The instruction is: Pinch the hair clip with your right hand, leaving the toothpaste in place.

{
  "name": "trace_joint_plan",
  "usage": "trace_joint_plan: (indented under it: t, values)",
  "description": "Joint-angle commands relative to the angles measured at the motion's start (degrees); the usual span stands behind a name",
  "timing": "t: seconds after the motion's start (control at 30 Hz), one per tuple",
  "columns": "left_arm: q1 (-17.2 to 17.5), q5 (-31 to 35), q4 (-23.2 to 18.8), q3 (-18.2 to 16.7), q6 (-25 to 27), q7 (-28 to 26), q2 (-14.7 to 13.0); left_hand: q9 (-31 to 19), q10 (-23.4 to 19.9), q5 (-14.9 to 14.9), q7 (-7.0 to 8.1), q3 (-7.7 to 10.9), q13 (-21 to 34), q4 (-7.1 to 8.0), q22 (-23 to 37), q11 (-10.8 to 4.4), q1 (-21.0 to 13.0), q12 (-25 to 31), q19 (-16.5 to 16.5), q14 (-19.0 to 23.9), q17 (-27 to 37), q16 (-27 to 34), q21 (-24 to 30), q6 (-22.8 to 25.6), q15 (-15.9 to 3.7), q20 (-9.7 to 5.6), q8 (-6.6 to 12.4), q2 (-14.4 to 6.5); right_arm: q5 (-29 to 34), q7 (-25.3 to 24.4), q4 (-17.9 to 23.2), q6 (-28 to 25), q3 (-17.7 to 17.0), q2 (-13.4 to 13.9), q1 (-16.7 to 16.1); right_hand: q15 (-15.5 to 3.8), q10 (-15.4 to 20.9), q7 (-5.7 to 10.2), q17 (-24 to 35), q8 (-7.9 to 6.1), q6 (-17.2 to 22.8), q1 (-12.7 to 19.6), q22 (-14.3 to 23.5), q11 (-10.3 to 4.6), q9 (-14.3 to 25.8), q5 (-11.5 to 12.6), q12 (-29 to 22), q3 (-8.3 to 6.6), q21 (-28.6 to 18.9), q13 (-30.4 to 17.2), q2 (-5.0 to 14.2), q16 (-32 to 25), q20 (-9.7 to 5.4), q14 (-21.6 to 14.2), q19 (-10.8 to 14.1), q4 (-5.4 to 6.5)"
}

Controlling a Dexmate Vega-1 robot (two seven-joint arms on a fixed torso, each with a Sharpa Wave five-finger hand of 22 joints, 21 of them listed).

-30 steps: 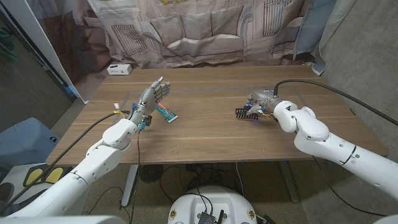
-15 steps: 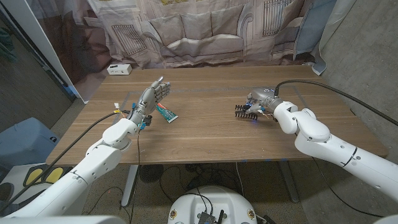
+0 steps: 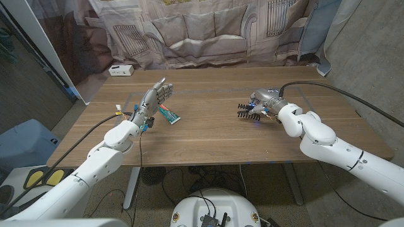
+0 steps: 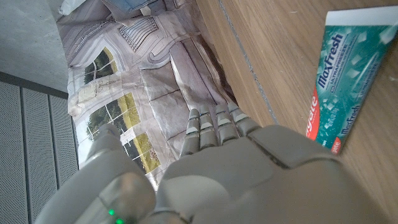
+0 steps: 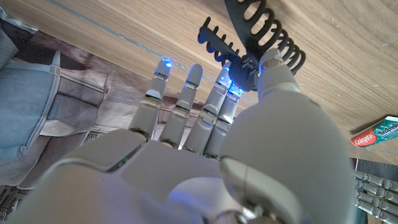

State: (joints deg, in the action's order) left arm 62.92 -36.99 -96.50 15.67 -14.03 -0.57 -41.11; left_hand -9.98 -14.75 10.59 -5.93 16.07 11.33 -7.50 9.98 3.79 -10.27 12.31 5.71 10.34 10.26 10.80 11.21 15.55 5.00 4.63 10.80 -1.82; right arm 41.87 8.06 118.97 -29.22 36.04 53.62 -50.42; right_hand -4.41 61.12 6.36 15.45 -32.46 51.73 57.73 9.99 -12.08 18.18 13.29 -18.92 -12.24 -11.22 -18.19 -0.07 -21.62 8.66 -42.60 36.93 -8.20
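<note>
My right hand [image 3: 266, 103] pinches the black hair clip [image 3: 247, 111] at the table's right middle, thumb on one lever and a finger on the other. In the right wrist view the clip [image 5: 255, 31] has its toothed jaws spread apart, just off the wood. The green and white toothpaste tube [image 3: 169, 114] lies on the table's left part, also seen in the wrist views as the tube [image 4: 345, 74] and the tube [image 5: 376, 132]. My left hand [image 3: 155, 97] stands beside it, fingers apart and raised, holding nothing.
A small white box [image 3: 120, 70] sits at the table's far left corner. A printed curtain [image 3: 208, 31] hangs behind the table [image 3: 208, 139]. A blue bin [image 3: 25, 142] stands on the floor to the left.
The clip's jaws have spread open in my right hand, and it sits slightly higher and further left. My left hand and the toothpaste have not moved.
</note>
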Motion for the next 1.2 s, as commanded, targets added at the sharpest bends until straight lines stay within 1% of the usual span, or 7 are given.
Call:
trace_joint_plan:
  t: [0.03,0.13,0.3,0.57,0.8,1.17,1.2]
  values:
    - [-0.2,-0.1,0.3,0.1,-0.1,-0.1,0.2,-0.3,-0.3,0.0,0.0,0.41,0.1,-0.03,0.3,-0.12,-0.5,0.0,-0.2,0.0,0.1,0.0,-0.1,0.5,-0.03,0.08,-0.03,-0.1,1.2,-0.8,-0.3,0.5,0.2,0.0,0.2,-6.83,0.1,6.13,0.1,0.38,9.6,1.3,0.2,0.09,-0.5,0.7,0.6,0.68,0.2,0.6,0.2,0.0,-1.73,-0.7,-0.8,0.19]
    - [-0.2,-0.2,0.4,0.1,-0.1,0.0,0.3,-0.3,-0.3,0.0,-0.03,0.41,0.1,-0.03,0.3,-0.11,-0.5,0.0,-0.2,0.0,0.1,0.0,-0.1,0.5,-0.05,0.09,-0.02,-0.1,1.5,-0.6,-0.4,0.3,0.3,-0.1,0.3,-7.05,0.3,6.17,-0.3,1.15,9.4,1.9,0.3,0.16,-1.9,1.2,1.0,0.9,0.2,1.1,0.03,0.4,-2.61,-1.7,-1.5,0.27]
    - [-0.4,-0.2,0.6,0.3,0.0,0.1,0.3,-0.3,-0.4,0.0,-0.03,0.42,0.1,-0.03,0.3,-0.1,-0.6,0.0,-0.2,0.0,0.1,0.0,-0.1,0.6,-0.04,0.1,-0.02,-0.1,2.5,-0.3,-0.5,0.2,0.6,-0.2,0.5,-7.06,0.9,6.23,-0.6,1.65,9.8,2.3,0.3,0.19,-3.1,1.7,1.4,1.19,0.0,1.7,-0.09,0.9,-3.06,-2.1,-1.6,0.5]
    - [-0.7,-0.2,0.9,0.5,0.0,0.3,0.5,-0.3,-0.4,0.0,0.02,0.44,0.1,-0.03,0.3,-0.18,-0.6,0.0,-0.2,0.0,0.1,0.0,0.0,0.6,-0.07,0.1,0.0,-0.2,3.5,0.0,-0.3,-0.1,0.6,0.0,0.2,-6.91,1.3,6.3,-0.6,2.1,10.0,2.2,0.3,0.19,-4.4,2.2,1.7,1.87,-0.3,1.9,0.02,1.4,-2.97,-2.7,-1.4,1.17]
    - [-0.9,-0.3,1.0,0.6,0.2,0.5,0.5,-0.3,-0.3,0.0,-0.04,0.47,0.1,-0.04,0.3,-0.16,-0.6,-0.1,-0.2,0.0,0.1,0.0,0.0,0.6,-0.02,0.12,-0.01,-0.2,3.7,0.6,0.0,-0.2,0.3,0.1,0.1,-6.88,1.6,6.26,-0.3,2.28,10.1,2.1,0.3,0.16,-5.0,2.5,1.8,2.45,-0.5,1.8,0.32,1.5,-2.42,-2.9,-0.8,1.67]
    - [-1.2,-0.3,1.2,0.8,0.4,0.6,0.5,-0.3,-0.3,0.0,-0.03,0.51,0.1,-0.04,0.3,-0.14,-0.6,0.0,-0.2,0.0,0.1,0.0,0.0,0.6,-0.01,0.14,-0.01,-0.3,3.2,0.9,0.2,0.3,-0.3,0.2,-0.1,-6.88,1.8,6.29,0.0,2.35,10.1,2.2,0.2,0.12,-5.5,2.6,2.0,3.26,-0.5,1.8,0.63,1.4,-2.11,-3.0,-0.6,1.99]
    - [-1.3,-0.4,1.2,0.8,0.5,0.7,0.5,-0.3,-0.4,0.0,0.0,0.51,0.1,-0.04,0.3,-0.14,-0.7,0.0,-0.3,0.0,0.1,0.0,0.0,0.6,-0.01,0.14,-0.01,-0.3,3.1,1.1,0.2,0.4,-0.3,0.2,-0.1,-6.3,1.8,6.3,0.1,2.39,10.0,2.2,0.2,0.12,-5.5,2.6,2.1,3.38,-0.5,1.8,0.64,1.4,-2.13,-3.2,-0.6,2.06]
